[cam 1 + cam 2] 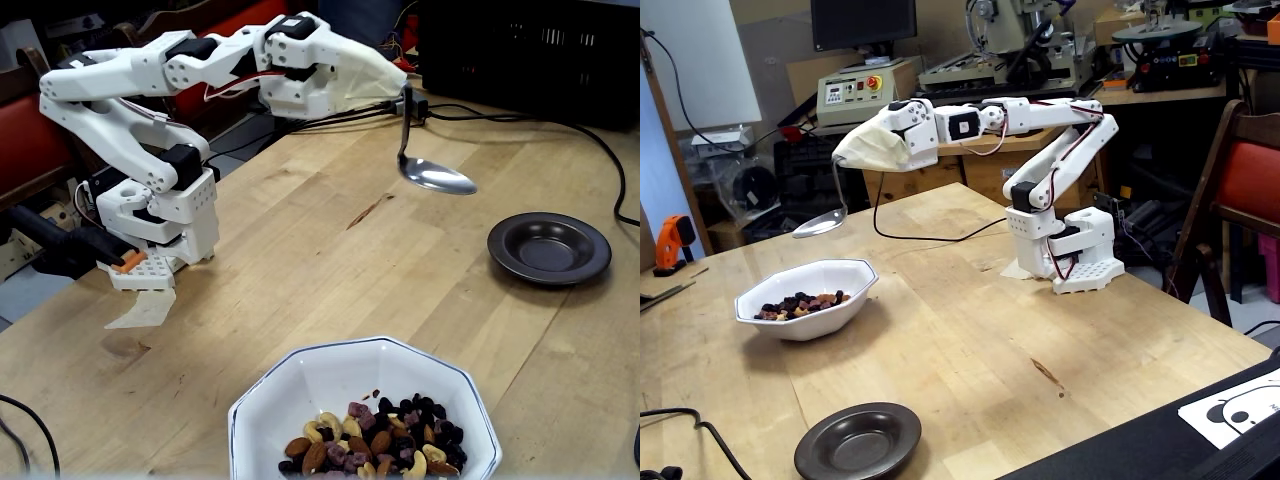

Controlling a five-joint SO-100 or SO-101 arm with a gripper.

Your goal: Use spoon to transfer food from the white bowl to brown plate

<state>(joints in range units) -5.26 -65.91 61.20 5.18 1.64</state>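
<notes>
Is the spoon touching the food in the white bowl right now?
Apart. In a fixed view the spoon hangs in the air, well above the white bowl and the food, with background showing between them.

Even, soft indoor light in both fixed views; faint shadows on the table (300, 250). Glare on the spoon (435, 176) and brown plate (549, 248). Focus sharp, slightly grainy.

One fixed view stands close behind the white bowl (365, 410), looking across the counter (300, 250) toward the arm base. The other fixed view stands farther back at the counter's (970, 340) side. Both share the white bowl (805, 300) and the brown plate (549, 247) (857, 441).
</notes>
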